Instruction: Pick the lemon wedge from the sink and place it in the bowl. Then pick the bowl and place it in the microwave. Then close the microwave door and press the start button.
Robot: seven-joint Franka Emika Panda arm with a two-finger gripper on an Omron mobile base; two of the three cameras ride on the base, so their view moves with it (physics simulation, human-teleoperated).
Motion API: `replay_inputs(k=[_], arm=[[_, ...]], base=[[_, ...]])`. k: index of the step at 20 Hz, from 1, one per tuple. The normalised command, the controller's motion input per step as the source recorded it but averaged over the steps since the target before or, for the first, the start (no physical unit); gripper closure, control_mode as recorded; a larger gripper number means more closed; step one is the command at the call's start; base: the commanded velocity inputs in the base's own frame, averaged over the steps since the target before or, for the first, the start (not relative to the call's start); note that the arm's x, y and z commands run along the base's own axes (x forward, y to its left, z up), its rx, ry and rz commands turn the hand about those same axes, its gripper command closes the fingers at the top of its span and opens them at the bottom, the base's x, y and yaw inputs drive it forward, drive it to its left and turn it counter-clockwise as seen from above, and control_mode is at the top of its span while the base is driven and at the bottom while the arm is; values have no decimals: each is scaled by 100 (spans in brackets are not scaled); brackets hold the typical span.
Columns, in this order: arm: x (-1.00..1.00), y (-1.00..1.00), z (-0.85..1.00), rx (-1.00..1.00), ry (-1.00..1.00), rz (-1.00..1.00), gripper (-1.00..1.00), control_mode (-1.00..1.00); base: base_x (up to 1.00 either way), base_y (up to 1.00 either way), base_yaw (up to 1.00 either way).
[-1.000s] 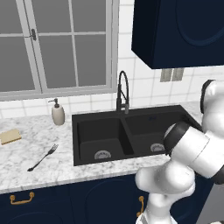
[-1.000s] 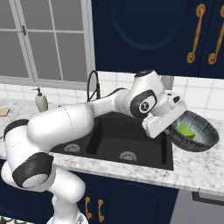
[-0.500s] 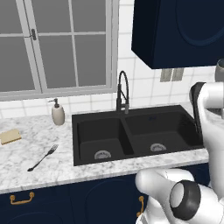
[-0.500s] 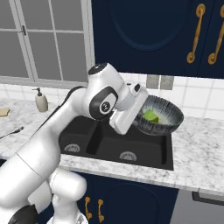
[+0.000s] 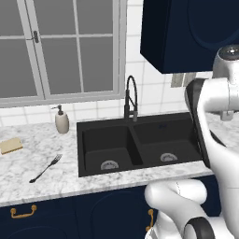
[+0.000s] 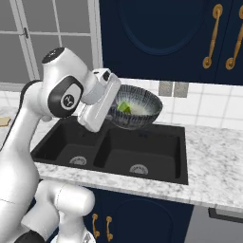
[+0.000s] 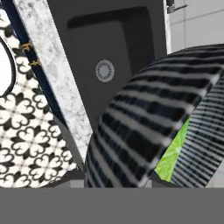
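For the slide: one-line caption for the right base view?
White arm's hand holds the dark patterned bowl, yellow-green lemon wedge inside, above the matte black double sink.

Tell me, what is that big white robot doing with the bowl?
The robot arm is holding the bowl up in the air above the black sink, gripping it at its rim. The little green lemon wedge is already inside the bowl. So the lemon part is done, and the bowl has yet to go into a microwave. Over on the counter beside the sink lie a fork, a soap bottle and a sponge.
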Motion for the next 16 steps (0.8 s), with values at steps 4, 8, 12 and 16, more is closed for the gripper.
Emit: replay_inputs(k=[4,8,12,16], arm=[[-9,26,-2,7,0,2,100,-100],[-22,42,9,-11,-7,7,100,-100],[-27,94,25,-19,-4,22,100,-100],[-17,67,12,-2,-1,21,100,-100]], base=[[0,0,0],[0,0,0],[0,0,0],[0,0,0]])
